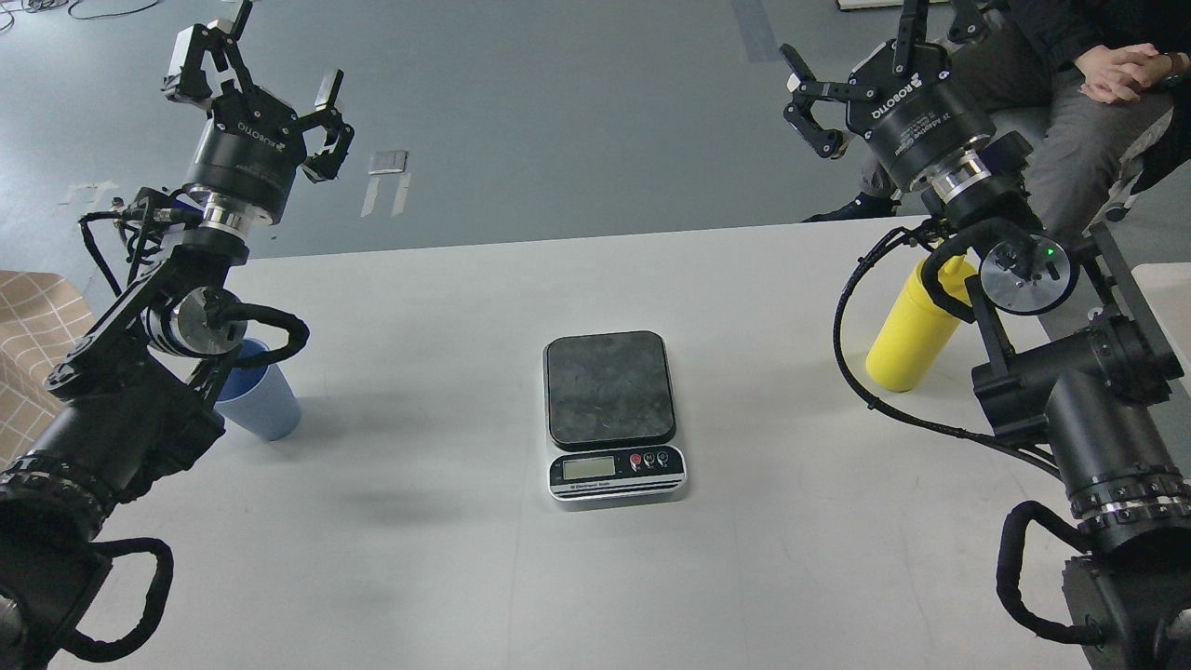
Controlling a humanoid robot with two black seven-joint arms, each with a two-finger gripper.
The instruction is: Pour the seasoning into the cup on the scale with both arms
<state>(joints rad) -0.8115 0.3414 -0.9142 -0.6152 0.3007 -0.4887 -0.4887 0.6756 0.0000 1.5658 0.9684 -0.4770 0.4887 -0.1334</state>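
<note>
Digital kitchen scale (614,414) sits mid-table (465,558), platform bare. Light blue ribbed cup (263,402) stands at left, partly behind left arm. Yellow squeeze bottle (910,337) stands at right, top hidden by right arm. Left gripper (253,79) and right gripper (861,79) both raised, fingers spread, grasping nothing.

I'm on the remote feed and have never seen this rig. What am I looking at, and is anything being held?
This is one picture from the robot's own head, looking down at a white table. The two black arms are the robot's. The left gripper and right gripper are both raised, open and empty. On the table: a scale in the middle with nothing on it, a blue cup at left, and a yellow bottle at right, both partly hidden by the arms. A person sits behind, at top right.
</note>
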